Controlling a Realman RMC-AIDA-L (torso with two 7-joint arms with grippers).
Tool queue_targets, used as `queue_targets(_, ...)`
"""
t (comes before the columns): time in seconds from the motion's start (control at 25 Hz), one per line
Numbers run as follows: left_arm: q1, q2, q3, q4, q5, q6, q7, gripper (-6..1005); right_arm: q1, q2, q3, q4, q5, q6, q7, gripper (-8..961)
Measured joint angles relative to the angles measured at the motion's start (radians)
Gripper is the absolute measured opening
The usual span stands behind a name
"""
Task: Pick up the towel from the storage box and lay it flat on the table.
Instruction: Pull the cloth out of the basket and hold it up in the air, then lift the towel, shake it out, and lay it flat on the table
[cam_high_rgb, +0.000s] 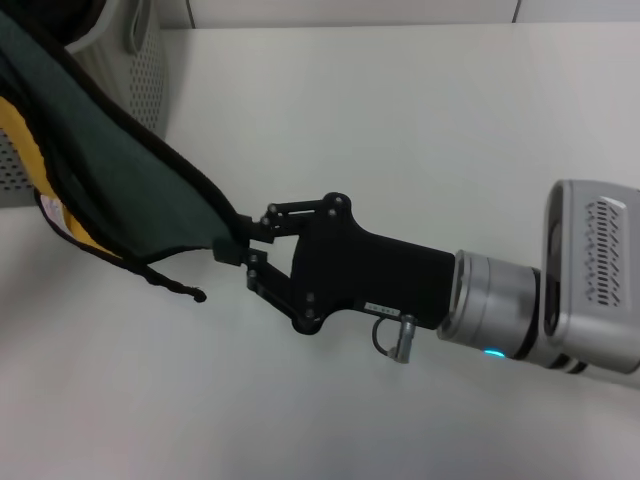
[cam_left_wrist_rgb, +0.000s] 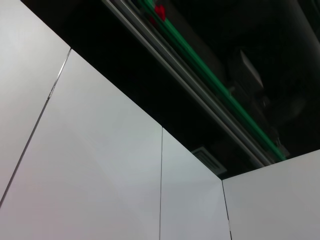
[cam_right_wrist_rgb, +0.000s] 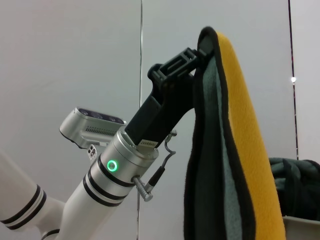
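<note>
Towel (cam_high_rgb: 120, 170) first: in the head view the dark green cloth, yellow on its reverse, hangs in the air at the left and stretches down toward the middle, clear of the storage box (cam_high_rgb: 130, 70) that stands at the far left corner of the table (cam_high_rgb: 420, 110). More green cloth seems to sit in the box in the right wrist view. That view also shows the left gripper (cam_right_wrist_rgb: 192, 57) raised high, its fingers pressed together on the towel's top edge, the cloth draping straight down from it. Further right in the head view, the right gripper (cam_high_rgb: 243, 247) is closing on the towel's lower edge, with the small black corner cord (cam_high_rgb: 170, 282) dangling just beside it. Judging by this, the pick-up looks done and the towel is held by the left gripper alone; spreading it and laying it flat on the table is still to come.
</note>
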Motion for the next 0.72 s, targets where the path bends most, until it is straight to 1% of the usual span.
queue_targets(0.08,0.002,-0.001,0.000,-0.001,0.000,0.000,-0.001,23,-0.011,0.000,0.004,0.000,0.000,-0.016,-0.010,200)
queue_targets(0.32,0.002,0.000,0.000,-0.002,0.005,0.001,-0.001,23,-0.027,0.000,0.006,0.000,0.000,-0.037,-0.012,102)
queue_targets(0.56,0.002,0.000,0.001,-0.002,0.010,0.002,-0.013,22,-0.016,0.000,0.007,0.004,-0.002,-0.047,-0.012,97)
queue_targets(0.72,0.004,0.003,0.004,0.006,0.048,0.003,-0.015,22,-0.021,-0.001,0.026,0.013,-0.006,-0.071,-0.009,62)
